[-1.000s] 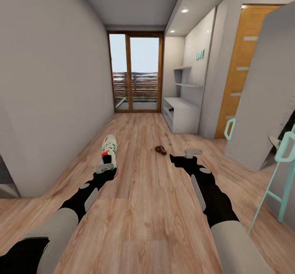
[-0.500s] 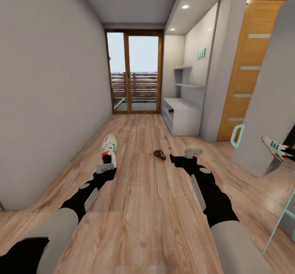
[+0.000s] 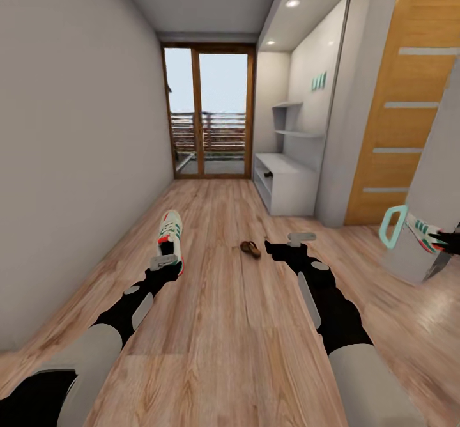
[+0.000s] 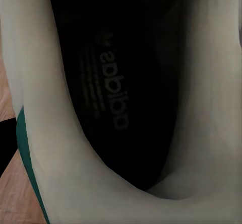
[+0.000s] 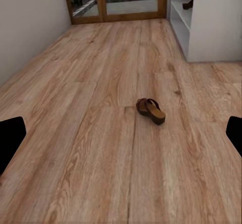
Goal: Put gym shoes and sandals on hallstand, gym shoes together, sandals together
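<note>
My left gripper (image 3: 170,258) is shut on the heel of a cream gym shoe (image 3: 170,232) with green stripes, held above the corridor floor (image 3: 223,325). The shoe's dark insole (image 4: 113,83) is close up in the left wrist view. My right gripper (image 3: 271,247) is open and holds nothing. One brown sandal (image 3: 250,248) (image 5: 150,110) lies on the planks just ahead of it. The hallstand (image 3: 289,181) stands at the far right wall, with a dark sandal (image 3: 267,174) (image 5: 188,4) on its open shelf. A second striped gym shoe (image 3: 421,232) shows at the right edge; it may be a reflection.
A glass door (image 3: 207,114) closes the corridor's far end. An orange wooden door (image 3: 406,114) is on the right. A tilted grey panel (image 3: 441,190) with a teal handle (image 3: 391,225) stands at the right edge. A plain wall (image 3: 70,146) runs along the left.
The whole view has shifted: the grey panel and teal handle slid toward the right edge and the orange door widened. Both arms hold the same pose, the shoe still gripped.
</note>
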Controlling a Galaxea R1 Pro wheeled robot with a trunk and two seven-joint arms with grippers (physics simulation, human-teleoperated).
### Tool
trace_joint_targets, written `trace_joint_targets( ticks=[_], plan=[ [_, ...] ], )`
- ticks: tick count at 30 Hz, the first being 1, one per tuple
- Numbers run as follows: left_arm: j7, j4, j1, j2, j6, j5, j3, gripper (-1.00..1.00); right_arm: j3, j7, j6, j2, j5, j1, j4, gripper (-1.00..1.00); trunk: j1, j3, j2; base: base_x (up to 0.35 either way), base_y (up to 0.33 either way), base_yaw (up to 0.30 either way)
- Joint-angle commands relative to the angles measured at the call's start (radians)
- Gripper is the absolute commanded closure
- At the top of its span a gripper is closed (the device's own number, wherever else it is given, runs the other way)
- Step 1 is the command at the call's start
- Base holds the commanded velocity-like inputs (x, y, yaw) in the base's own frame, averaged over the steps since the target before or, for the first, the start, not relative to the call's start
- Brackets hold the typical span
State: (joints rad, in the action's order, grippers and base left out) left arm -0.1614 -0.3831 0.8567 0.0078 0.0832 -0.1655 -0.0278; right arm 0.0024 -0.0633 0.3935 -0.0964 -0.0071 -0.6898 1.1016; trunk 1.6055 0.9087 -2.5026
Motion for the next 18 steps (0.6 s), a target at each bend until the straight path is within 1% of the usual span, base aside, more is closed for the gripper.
trace_joint_targets(
  ticks=[1, 18],
  plan=[
    [-0.007, 0.001, 0.001, 0.000, 0.001, -0.009, -0.003, 1.00, -0.001, -0.003, 0.005, 0.000, -0.001, 0.000, 0.001, -1.00, 0.000, 0.001, 0.000, 0.349, 0.000, 0.000],
    [-0.007, 0.001, 0.001, 0.000, 0.001, -0.009, -0.003, 1.00, -0.001, -0.003, 0.005, 0.000, -0.001, 0.000, 0.001, -1.00, 0.000, 0.001, 0.000, 0.349, 0.000, 0.000]
  ],
)
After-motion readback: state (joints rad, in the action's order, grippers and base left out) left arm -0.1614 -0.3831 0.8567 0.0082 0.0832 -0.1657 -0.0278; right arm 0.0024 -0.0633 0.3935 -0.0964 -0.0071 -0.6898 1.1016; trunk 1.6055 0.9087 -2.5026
